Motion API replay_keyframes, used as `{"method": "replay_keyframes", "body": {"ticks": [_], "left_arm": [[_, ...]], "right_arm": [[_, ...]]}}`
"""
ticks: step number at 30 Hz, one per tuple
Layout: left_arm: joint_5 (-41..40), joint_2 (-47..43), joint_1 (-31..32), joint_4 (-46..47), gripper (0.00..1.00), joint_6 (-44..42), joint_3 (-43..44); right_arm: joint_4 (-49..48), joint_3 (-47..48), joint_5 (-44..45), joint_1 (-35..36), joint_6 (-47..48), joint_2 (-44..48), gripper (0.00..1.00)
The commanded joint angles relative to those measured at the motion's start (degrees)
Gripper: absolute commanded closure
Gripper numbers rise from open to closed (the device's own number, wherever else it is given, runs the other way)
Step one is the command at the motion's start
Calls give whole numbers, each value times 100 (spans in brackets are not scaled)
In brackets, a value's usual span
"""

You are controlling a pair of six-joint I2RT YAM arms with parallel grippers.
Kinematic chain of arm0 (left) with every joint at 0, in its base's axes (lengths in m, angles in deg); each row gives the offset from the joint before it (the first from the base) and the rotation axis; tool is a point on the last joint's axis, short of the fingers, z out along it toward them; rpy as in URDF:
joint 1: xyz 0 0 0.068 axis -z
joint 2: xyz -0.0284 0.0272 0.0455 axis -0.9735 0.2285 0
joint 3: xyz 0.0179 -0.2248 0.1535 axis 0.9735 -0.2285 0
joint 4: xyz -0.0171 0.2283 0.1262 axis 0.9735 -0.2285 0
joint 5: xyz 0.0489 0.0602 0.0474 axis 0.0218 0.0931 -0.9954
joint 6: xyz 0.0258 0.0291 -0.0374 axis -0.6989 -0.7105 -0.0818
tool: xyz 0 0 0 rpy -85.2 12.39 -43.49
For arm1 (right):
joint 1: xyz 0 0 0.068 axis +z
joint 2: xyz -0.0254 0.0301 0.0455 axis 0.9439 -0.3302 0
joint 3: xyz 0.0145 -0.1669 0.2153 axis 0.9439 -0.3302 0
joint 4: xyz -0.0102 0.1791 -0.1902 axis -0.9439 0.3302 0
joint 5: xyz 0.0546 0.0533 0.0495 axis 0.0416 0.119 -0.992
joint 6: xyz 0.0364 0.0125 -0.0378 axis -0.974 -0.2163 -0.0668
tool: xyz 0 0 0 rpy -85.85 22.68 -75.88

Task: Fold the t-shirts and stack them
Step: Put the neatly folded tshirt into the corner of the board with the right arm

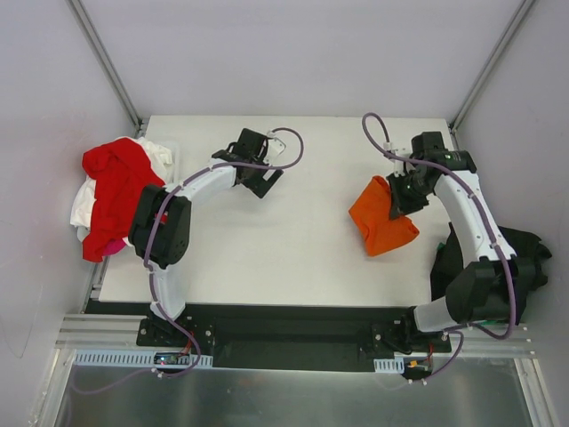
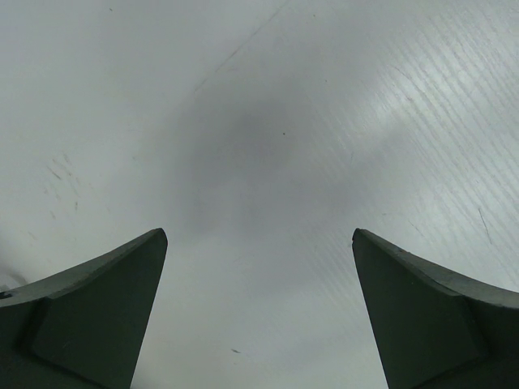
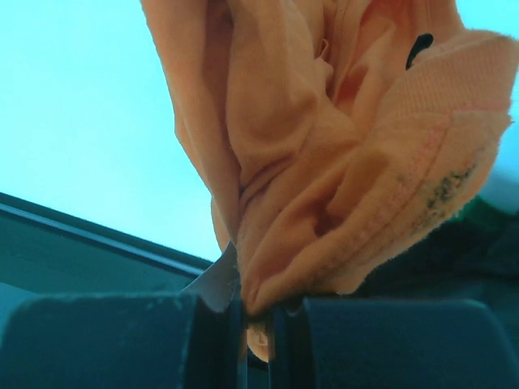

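White surface (image 1: pixel 293 258), walls on 3 sides. Orange shirt (image 1: pixel 382 227): bunched, right-centre. Step: spread flat. Likely best to keep cloth low, drag toward centre, have 2nd arm catch a free edge. R end effector (image 1: pixel 397 197): clenched on an orange fold. L end effector (image 1: pixel 264 181): wide open, empty, over bare surface. Red shirt (image 1: pixel 116 178) and white shirt (image 1: pixel 84 206): heap, left edge.

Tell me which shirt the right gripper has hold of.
The orange shirt: it hangs bunched, clamped in the right gripper, over the right side of the table. The red shirt and white shirt lie heaped at the left edge, untouched.
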Motion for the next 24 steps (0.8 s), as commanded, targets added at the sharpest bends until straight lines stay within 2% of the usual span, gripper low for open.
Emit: {"method": "replay_keyframes", "body": {"ticks": [1, 11, 19, 24], "left_arm": [[236, -499, 21, 141, 1, -43, -122], [377, -762, 21, 158, 1, 19, -368], [518, -780, 21, 159, 1, 36, -464], [518, -745, 21, 194, 1, 19, -508]], "right_arm": [[521, -162, 423, -252, 136, 716, 99], [1198, -259, 634, -1647, 706, 1569, 99], [1540, -268, 55, -2993, 1470, 1806, 99], [1848, -75, -366, -4127, 2016, 1903, 100]]}}
